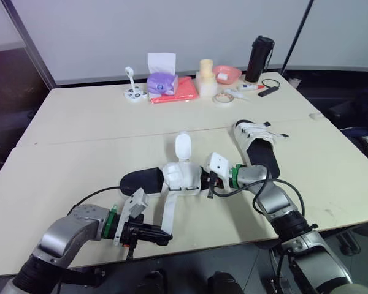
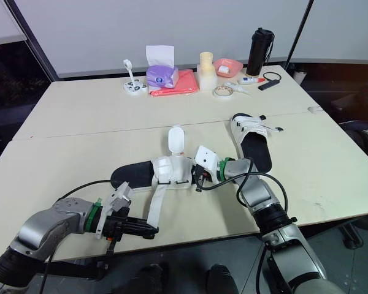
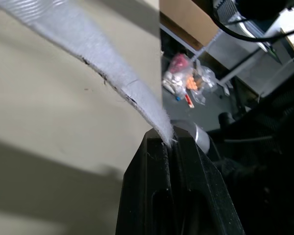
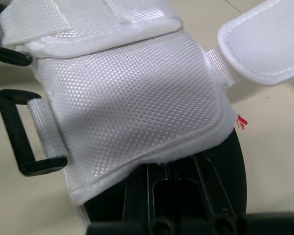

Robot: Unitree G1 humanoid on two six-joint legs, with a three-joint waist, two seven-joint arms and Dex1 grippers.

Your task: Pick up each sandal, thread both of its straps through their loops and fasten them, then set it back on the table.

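A black-soled sandal [image 1: 148, 179] with white straps lies near the table's front edge. One long white strap [image 1: 169, 211] trails from it toward the edge, and my left gripper [image 1: 164, 237] is shut on its tip, as the left wrist view shows [image 3: 168, 141]. A second strap flap [image 1: 183, 147] stands up behind the white side panel [image 4: 137, 93]. My right gripper [image 1: 205, 182] is shut on nothing at the sandal's toe side, under that panel. A black loop [image 4: 19, 132] hangs free at the panel's side. The other sandal [image 1: 258, 149] lies to the right, untouched.
At the table's far edge stand a purple tissue box [image 1: 162, 81], a red cloth [image 1: 183, 90], a pink bowl [image 1: 227, 74], a tape roll [image 1: 222, 98] and a black bottle [image 1: 259, 58]. The table's front edge [image 1: 190, 244] runs just below my left gripper.
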